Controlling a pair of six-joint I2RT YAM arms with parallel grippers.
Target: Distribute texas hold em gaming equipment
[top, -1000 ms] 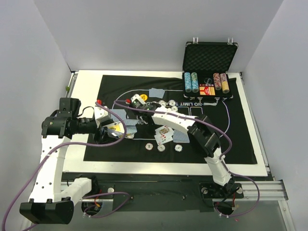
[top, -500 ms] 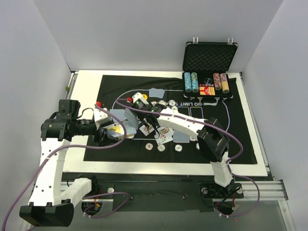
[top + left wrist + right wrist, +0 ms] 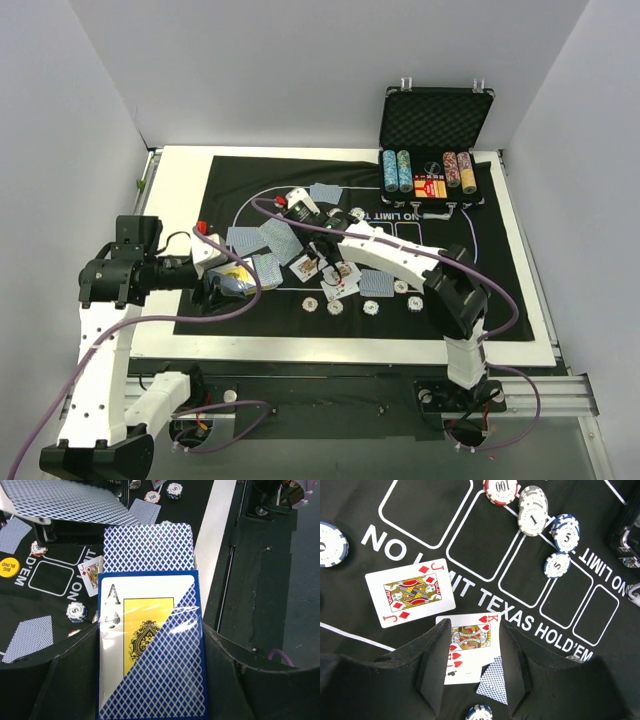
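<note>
- Playing cards (image 3: 245,240) lie spread over the mat (image 3: 490,300) at mid-frame of the top view. The rest of the deck sits in the card box (image 3: 160,680), clamped by the left gripper (image 3: 150,635) at centre left.
- Blue-backed cards jut from the box's open end, so a tilt could spill them.
- Right gripper (image 3: 475,652) has its fingers apart, straddling the king of hearts (image 3: 470,635) lying flat. Lifting away too low could drag it or the card beneath.
- Mat print reads "NO LIMIT TEXAS HOLD'EM".
- Yellow button (image 3: 9,567) reads "BIG BLIND"; chips (image 3: 532,519) show 100, 1 and 5; the box shows an "A".
</note>
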